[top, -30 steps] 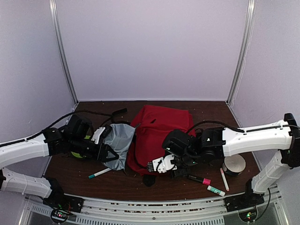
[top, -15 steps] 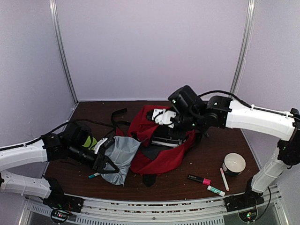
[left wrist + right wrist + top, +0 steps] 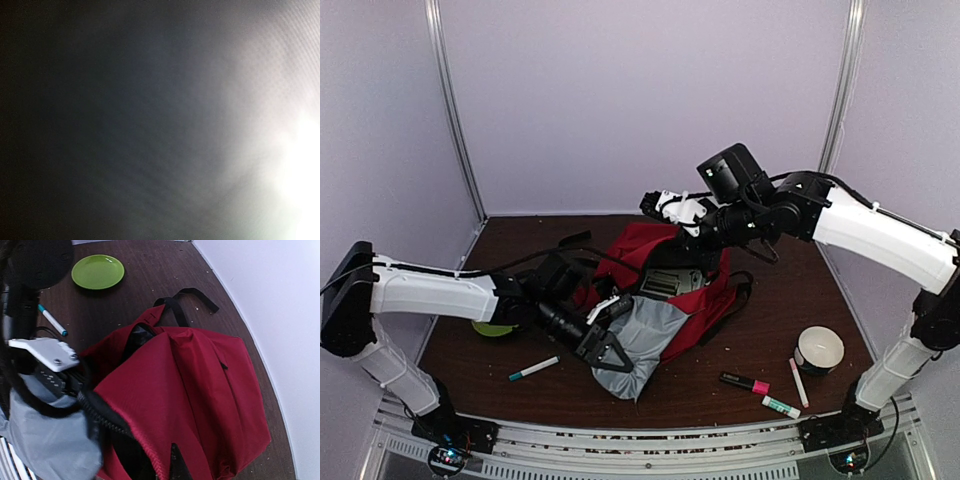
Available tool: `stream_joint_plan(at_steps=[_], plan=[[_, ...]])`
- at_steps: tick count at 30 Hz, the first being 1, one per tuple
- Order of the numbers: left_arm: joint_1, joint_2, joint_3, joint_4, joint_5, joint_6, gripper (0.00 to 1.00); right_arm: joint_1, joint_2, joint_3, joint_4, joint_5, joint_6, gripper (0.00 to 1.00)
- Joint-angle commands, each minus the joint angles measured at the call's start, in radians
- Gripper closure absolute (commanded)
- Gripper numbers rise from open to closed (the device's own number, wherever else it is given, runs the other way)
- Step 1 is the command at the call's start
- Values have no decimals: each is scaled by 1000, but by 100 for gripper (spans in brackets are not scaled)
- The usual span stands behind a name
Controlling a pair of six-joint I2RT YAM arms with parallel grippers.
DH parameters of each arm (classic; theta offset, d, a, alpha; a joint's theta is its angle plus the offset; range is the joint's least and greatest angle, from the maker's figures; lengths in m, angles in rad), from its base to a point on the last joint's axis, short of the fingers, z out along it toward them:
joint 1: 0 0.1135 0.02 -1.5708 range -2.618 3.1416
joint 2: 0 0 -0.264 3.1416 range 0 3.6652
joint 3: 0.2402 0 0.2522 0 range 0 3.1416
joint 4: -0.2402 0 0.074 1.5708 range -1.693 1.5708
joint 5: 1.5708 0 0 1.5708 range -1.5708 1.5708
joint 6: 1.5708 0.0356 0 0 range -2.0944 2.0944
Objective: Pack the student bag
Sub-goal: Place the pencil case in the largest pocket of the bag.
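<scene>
The student bag [image 3: 200, 390] is soft red woven fabric, creased and slumped, with a toothed black zip along its gaping mouth and flat black webbing straps [image 3: 182, 302]. It lies in the middle of the dark brown wood-grain desk [image 3: 780, 250]. Its long axis runs roughly across the desk on a slight slant, with the strap end toward the left and the far side. The mouth is turned to the near left.

The right gripper [image 3: 658, 206] is raised over the bag's far edge. Its jaws are closed on the red fabric by the zip, which rises to a peak there. The left gripper [image 3: 607, 350] has thin black triangular jaws. They grip the edge of a limp grey pouch [image 3: 645, 345] of smooth cloth, which lies against the bag's mouth. The left wrist view is only a grey blur.

A flat, round, glossy green plate [image 3: 97, 271] sits at the left, and near it is a slim white marker with a teal cap [image 3: 51, 320]. At the right stand a round white cup [image 3: 819, 350], a dark marker with a pink end [image 3: 745, 383], a thin pale pen [image 3: 799, 382] and a short green-and-white stick [image 3: 781, 406].
</scene>
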Motion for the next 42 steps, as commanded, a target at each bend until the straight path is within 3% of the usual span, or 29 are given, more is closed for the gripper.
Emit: stream_joint_plan(at_steps=[1, 7, 12, 14, 17, 21, 25, 29, 34, 36, 40, 42], plan=[[41, 106, 106, 231, 110, -65, 98, 7, -86, -53, 3, -160, -33, 100], [170, 202, 54, 476, 129, -286, 100, 10, -179, -184, 15, -194, -70, 100], [196, 267, 191, 312, 24, -254, 100, 12, -194, -208, 4, -284, -95, 100], [196, 301, 222, 336, -17, -322, 99, 19, -180, -185, -5, -292, -98, 100], [196, 318, 189, 504, -111, -493, 99, 25, -157, -141, -30, -341, -110, 100], [179, 317, 80, 870, -285, -763, 100, 45, -131, -119, -32, -347, -107, 100], [115, 374, 164, 992, -247, -849, 100, 49, -112, -102, -28, -326, -97, 100], [64, 350, 178, 986, -273, -878, 100, 49, -107, -83, -13, -261, -77, 100], [27, 271, 43, 944, -531, -931, 100, 49, -99, -76, 2, -249, -65, 100], [27, 291, 33, 906, -539, -972, 92, 49, -90, -67, -1, -248, -61, 100], [10, 327, 52, 825, -468, -1011, 66, 49, -87, -59, -2, -241, -59, 100], [3, 327, 50, 798, -429, -1011, 61, 49, -85, -58, 1, -228, -62, 100]])
